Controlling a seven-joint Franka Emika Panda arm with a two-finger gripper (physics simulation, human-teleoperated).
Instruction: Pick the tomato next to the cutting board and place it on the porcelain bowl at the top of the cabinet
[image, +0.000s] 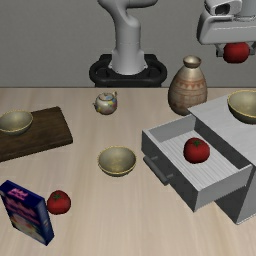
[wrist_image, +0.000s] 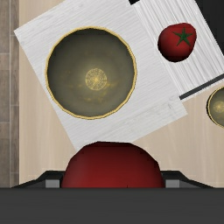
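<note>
Currently gripping the tomato (image: 238, 54) aloft at the upper right of the exterior view, over the bowl (image: 243, 105) on the cabinet (image: 222, 128), hand (image: 237, 48) clenched across its widest girth; likely light, smooth, slippery and bruisable, so best pinched gently.

3 tomatoes (image: 236, 52) (image: 197, 150) (image: 59, 202); 3 bowls (image: 14, 122) (image: 117, 160) (image: 243, 105); 1 ea: teapot (image: 105, 102), jug (image: 187, 87)

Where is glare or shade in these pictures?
Wrist view: the held tomato looks darker than the drawer tomato. Exterior view: even light, only faint shadows.
</note>
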